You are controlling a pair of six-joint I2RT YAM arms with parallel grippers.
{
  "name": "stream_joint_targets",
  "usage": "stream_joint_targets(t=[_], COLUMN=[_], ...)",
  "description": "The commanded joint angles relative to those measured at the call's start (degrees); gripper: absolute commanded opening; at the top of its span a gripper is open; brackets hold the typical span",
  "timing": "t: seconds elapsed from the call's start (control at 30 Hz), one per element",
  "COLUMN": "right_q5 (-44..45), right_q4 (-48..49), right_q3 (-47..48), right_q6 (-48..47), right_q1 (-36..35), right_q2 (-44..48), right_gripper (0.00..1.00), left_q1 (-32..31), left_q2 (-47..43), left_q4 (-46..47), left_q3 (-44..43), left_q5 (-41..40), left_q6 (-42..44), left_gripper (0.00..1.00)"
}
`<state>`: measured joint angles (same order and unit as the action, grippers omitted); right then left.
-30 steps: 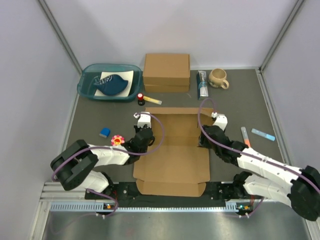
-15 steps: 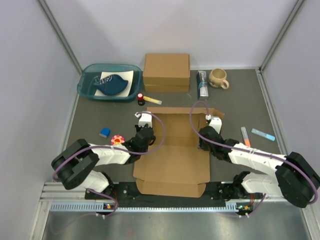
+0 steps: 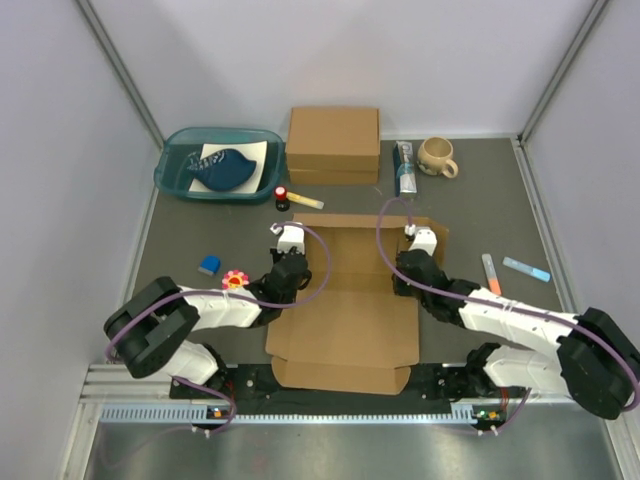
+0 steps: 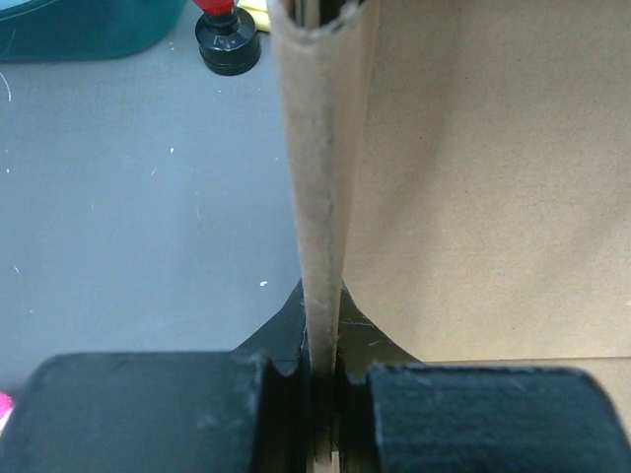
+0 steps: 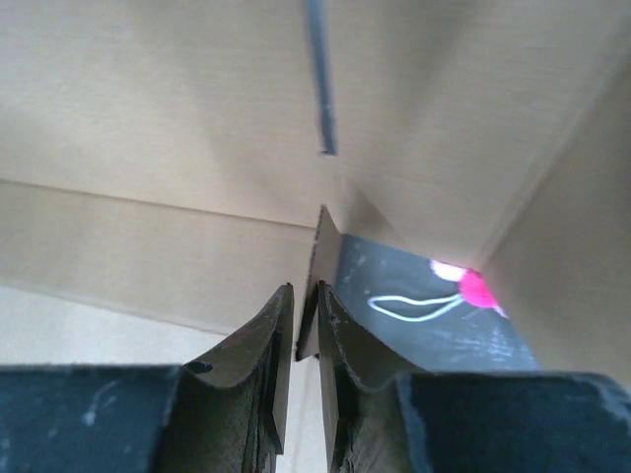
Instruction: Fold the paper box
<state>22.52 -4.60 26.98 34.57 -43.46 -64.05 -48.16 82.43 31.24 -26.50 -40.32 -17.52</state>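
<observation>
Flaps must stand up, so I pinch the paper box (image 3: 345,310), lying flat toward the table's (image 3: 480,200) 6 o'clock edge, from both sides: left fingers (image 4: 293,330) clamp its 9 o'clock side upright, right fingers (image 5: 284,330) nip its 3 o'clock side. A second ago the right fingers gaped wider.

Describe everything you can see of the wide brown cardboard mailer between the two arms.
The paper box is one brown die-cut cardboard sheet with creases and flaps, lying mostly flat on the grey table between the arms. Its left side flap stands upright, pinched in the left hand; the right hand is shut on a raised edge of the right side flap.
</observation>
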Motion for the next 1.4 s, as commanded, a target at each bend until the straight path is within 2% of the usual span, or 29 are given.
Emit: stream_joint_targets(t=[0.0, 0.1, 0.17, 0.2, 0.23, 0.27, 0.3, 0.4, 0.53, 0.67, 0.77, 0.87, 0.9, 0.97, 1.07, 1.2, 1.37], right_q5=[-3.19, -3.63, -3.37, -2.58, -1.09, -0.47, 0.49, 4.36, 9.36, 13.42, 11.85, 9.21, 9.20, 8.86, 6.48, 3.50, -7.75], right_q4=[6.10, 5.31, 4.69, 2.43, 1.62, 0.92, 0.13, -5.14, -12.26, -11.32, -10.96, -10.96, -10.78, -9.65, -7.09, -6.65, -5.60], right_q3=[2.46, 4.22, 5.09, 5.36, 5.62, 5.54, 5.54, 6.94, 10.27, 9.67, 10.02, 11.86, 12.56, 14.06, 15.99, 18.98, 19.43], right_q6=[-2.57, -3.54, -4.07, -4.07, -3.89, -4.15, -4.16, -5.56, -9.68, -13.55, -13.30, -11.63, -10.93, -10.66, -10.14, -9.70, -9.43], right_q1=[-3.02, -4.08, -4.44, -4.52, -4.79, -4.79, -4.79, -4.79, -4.79, -3.22, 0.73, 4.35, 4.70, 5.05, 7.16, 11.11, 11.65], right_q2=[-2.74, -6.52, -8.45, -8.37, -7.67, -4.62, -2.50, 6.29, 16.57, 26.33, 28.90, 25.48, 23.99, 20.30, 15.12, 7.90, 2.80], right_gripper=[0.15, 0.14, 0.17, 0.28, 0.34, 0.39, 0.49, 0.61, 0.66, 0.69, 0.67, 0.51, 0.38, 0.26, 0.21, 0.19, 0.17], left_q1=[-0.53, -0.53, -0.53, -0.53, -0.53, -0.44, -0.53, -0.44, -0.44, -0.53, -0.53, -0.44, -0.53, -0.44, -0.44, -0.44, -0.53], left_q2=[1.24, 1.50, 1.68, 1.68, 1.76, 1.85, 1.85, 1.85, 1.77, 1.68, 1.50, 1.33, 1.41, 1.33, 1.33, 1.24, 0.97], left_q4=[-0.75, -0.92, -1.10, -1.19, -1.36, -1.54, -1.71, -1.98, -2.15, -2.33, -2.24, -1.63, -1.63, -1.71, -1.62, -1.54, -1.54], left_q3=[-1.54, -1.80, -1.89, -1.89, -1.89, -1.97, -1.98, -1.98, -1.89, -1.89, -1.71, -1.27, -1.18, -1.10, -0.92, -0.92, -1.01], left_q5=[2.26, 2.52, 2.52, 2.44, 2.43, 2.35, 2.26, 1.82, 1.64, 1.82, 1.99, 2.17, 2.08, 2.35, 2.70, 2.96, 3.31], left_q6=[1.61, 1.52, 1.44, 1.26, 1.17, 1.00, 0.82, 0.64, 0.56, 0.47, 0.29, 0.47, 0.47, 0.38, 0.20, 0.12, 0.38], left_gripper=[0.00, 0.00, 0.00, 0.00, 0.00, 0.00, 0.00, 0.00, 0.00, 0.00, 0.00, 0.00, 0.00, 0.00, 0.00, 0.00, 0.00])
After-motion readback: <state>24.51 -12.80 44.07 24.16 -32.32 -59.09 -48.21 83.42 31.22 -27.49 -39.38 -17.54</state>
